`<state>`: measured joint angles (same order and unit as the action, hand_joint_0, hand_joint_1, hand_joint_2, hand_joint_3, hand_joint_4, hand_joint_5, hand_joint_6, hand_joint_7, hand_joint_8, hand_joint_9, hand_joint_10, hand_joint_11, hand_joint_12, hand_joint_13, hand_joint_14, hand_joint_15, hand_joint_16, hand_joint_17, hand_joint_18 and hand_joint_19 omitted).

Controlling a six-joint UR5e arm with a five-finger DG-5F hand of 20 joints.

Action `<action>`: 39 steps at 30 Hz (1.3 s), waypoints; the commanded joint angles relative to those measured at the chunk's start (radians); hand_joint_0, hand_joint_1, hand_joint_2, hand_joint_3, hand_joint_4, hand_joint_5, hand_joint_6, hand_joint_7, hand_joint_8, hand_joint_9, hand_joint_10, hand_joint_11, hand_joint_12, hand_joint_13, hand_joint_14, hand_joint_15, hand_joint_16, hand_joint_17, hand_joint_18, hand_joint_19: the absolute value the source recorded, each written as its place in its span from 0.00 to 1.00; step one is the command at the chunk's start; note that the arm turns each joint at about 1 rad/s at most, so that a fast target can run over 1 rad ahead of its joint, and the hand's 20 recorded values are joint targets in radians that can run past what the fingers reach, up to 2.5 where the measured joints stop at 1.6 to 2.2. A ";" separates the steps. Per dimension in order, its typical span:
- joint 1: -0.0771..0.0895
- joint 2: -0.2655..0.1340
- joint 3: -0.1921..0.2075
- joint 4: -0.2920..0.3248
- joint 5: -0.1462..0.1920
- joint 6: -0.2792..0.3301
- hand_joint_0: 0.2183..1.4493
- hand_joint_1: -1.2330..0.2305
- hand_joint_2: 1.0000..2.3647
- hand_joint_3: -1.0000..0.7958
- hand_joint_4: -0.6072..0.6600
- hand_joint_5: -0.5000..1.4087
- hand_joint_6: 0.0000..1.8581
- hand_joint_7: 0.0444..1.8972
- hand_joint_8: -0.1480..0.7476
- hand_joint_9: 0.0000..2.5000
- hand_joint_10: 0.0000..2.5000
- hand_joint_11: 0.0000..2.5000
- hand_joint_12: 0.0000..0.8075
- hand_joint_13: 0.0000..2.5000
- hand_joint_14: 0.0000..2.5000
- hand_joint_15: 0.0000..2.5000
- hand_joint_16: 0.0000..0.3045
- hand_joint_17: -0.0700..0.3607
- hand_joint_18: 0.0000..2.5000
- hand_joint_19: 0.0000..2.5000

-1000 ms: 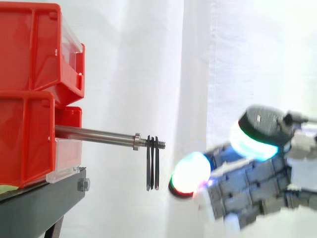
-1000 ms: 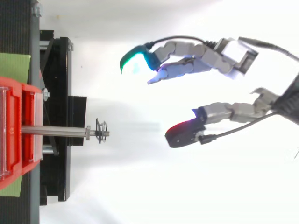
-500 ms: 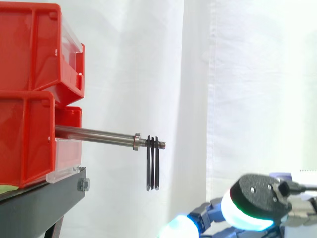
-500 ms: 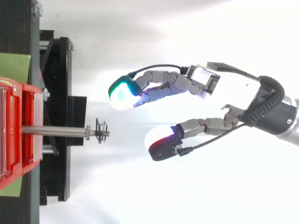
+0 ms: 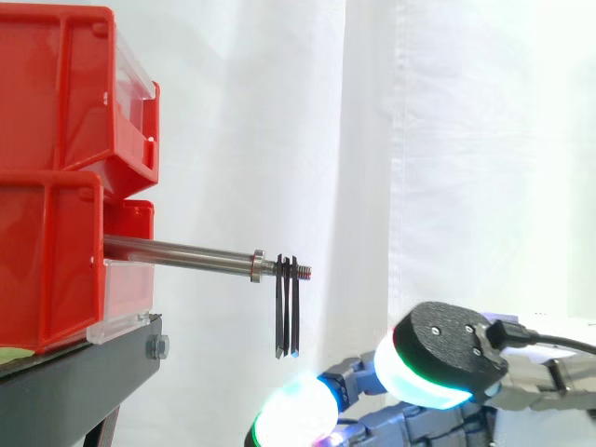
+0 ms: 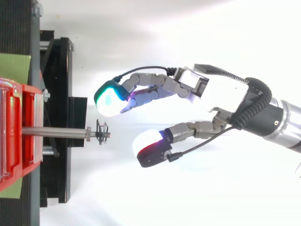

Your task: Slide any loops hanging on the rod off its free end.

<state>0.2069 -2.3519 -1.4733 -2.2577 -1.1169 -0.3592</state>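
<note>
No legible text, label, number or sign on bins (image 5: 56, 186), rod (image 5: 177, 250), loops (image 5: 287, 307), stand (image 5: 74, 382) or curtain (image 5: 447, 140).

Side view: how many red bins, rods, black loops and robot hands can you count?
red bins: 2
rod: 1
black loops: 3
hand: 1
Total: 7
</note>
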 commanded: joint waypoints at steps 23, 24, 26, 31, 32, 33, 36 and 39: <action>-0.004 -0.032 0.050 0.116 -0.038 -0.282 0.29 0.30 0.00 0.28 0.71 0.19 0.27 0.59 0.48 0.25 0.00 0.07 0.48 0.29 0.00 0.11 0.19 0.47 0.29 0.22; -0.004 -0.032 0.050 0.118 -0.038 -0.290 0.29 0.31 0.00 0.28 0.71 0.19 0.27 0.58 0.48 0.25 0.00 0.07 0.48 0.29 0.00 0.11 0.19 0.47 0.29 0.22; -0.007 -0.032 0.050 0.122 -0.041 -0.307 0.29 0.32 0.00 0.28 0.71 0.19 0.27 0.58 0.48 0.25 0.00 0.07 0.48 0.29 0.00 0.11 0.19 0.47 0.29 0.22; -0.007 -0.032 0.050 0.129 -0.044 -0.307 0.29 0.33 0.00 0.28 0.71 0.19 0.27 0.58 0.48 0.25 0.00 0.06 0.48 0.29 0.00 0.11 0.19 0.47 0.29 0.22; -0.009 -0.032 0.050 0.129 -0.043 -0.307 0.29 0.34 0.00 0.28 0.71 0.19 0.27 0.58 0.48 0.25 0.00 0.07 0.48 0.29 0.00 0.11 0.19 0.47 0.29 0.22; -0.009 -0.032 0.050 0.129 -0.043 -0.307 0.28 0.34 0.00 0.28 0.71 0.19 0.27 0.58 0.48 0.25 0.00 0.07 0.48 0.29 0.00 0.11 0.19 0.47 0.29 0.22; -0.009 -0.032 0.050 0.130 -0.043 -0.307 0.28 0.34 0.00 0.28 0.71 0.19 0.27 0.58 0.48 0.25 0.00 0.07 0.48 0.29 0.00 0.11 0.19 0.47 0.29 0.22; -0.009 -0.032 0.050 0.150 -0.043 -0.307 0.29 0.34 0.00 0.28 0.71 0.19 0.27 0.58 0.48 0.25 0.00 0.07 0.48 0.29 0.00 0.11 0.19 0.47 0.29 0.22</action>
<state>0.1982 -2.3838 -1.4237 -2.1227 -1.1605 -0.6657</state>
